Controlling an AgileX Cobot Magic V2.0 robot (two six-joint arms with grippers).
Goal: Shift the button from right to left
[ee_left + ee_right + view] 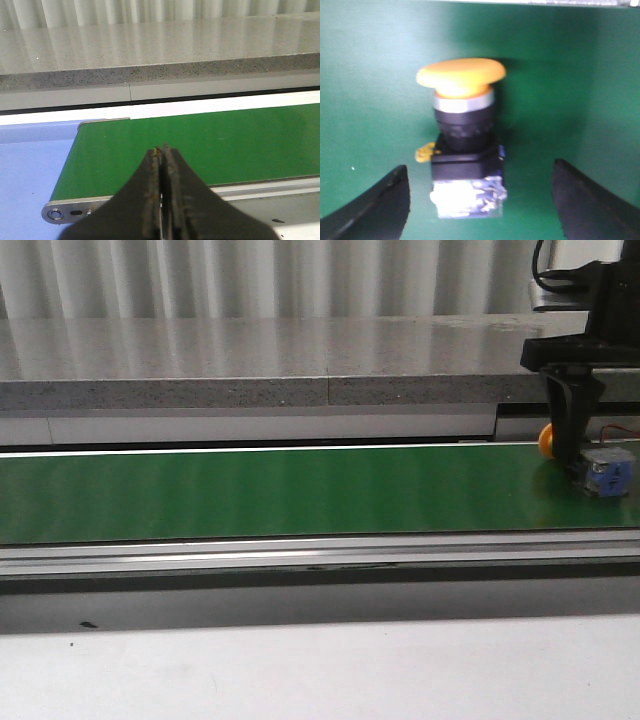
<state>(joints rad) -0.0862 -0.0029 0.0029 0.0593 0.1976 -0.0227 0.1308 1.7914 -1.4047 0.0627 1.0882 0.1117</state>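
Note:
The button (606,469) lies on its side at the far right of the green belt (300,490), its yellow-orange cap pointing away from me and its blue-grey body toward me. My right gripper (572,455) hangs directly over it, partly hiding it. In the right wrist view the button (465,135) lies between the two dark fingers (375,210), which stand wide apart and touch nothing; the right gripper (480,205) is open. The left gripper (162,150) is shut and empty, held back in front of the belt and pointing nearly level toward it.
A grey stone ledge (260,360) runs behind the belt. An aluminium rail (300,555) borders the belt's front edge, with white tabletop (300,670) in front of it. A pale blue surface (25,170) lies beside the belt's left end roller (55,214).

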